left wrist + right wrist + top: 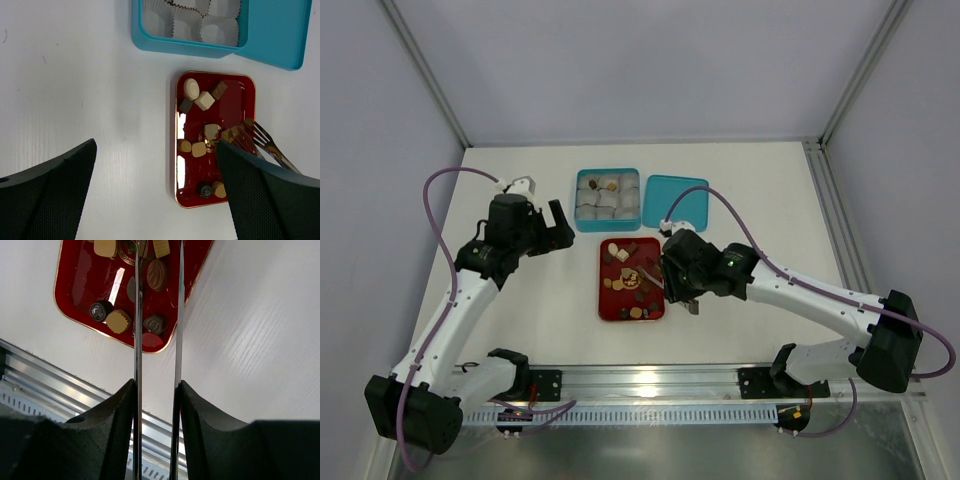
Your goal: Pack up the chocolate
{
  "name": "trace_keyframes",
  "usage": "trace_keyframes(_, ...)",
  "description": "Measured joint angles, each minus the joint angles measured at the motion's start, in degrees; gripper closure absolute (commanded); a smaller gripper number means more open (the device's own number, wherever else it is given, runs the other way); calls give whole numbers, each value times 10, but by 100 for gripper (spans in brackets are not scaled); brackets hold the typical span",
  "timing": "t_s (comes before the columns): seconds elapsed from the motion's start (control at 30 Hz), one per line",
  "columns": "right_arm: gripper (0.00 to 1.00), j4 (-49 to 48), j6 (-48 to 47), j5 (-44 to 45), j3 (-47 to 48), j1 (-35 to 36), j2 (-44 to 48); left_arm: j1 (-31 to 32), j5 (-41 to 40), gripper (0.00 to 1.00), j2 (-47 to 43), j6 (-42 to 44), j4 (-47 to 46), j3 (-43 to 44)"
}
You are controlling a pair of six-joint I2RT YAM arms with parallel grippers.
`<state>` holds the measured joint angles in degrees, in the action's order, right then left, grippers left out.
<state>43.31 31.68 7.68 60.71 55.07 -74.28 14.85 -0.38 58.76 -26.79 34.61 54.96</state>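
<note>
right gripper (156, 390) clamped on tongs (137, 315), tips over chocolate (199, 149) in red tray (245, 100), mid-table: pieces too small for fingers. left gripper (558, 226) wide, empty, beside blue box (607, 172) near far edge.

On my right wrist view the red tray (75, 285) runs off the top edge. The tips of the tongs (138, 340) go with it, so I cannot tell what they grip. On the left wrist view the blue box (150, 42) is cropped above, and my left fingers (260, 195) cover one tray corner.
</note>
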Motion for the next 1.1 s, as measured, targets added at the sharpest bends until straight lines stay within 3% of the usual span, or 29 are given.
trace_keyframes(0.87, 59, -4, 6, -2, -12, 15, -21, 0, 0, 0, 0, 0, 0, 0)
trace_keyframes(1.1, 66, -4, 6, -3, -12, 16, -23, 0, 0, 0, 0, 0, 0, 0)
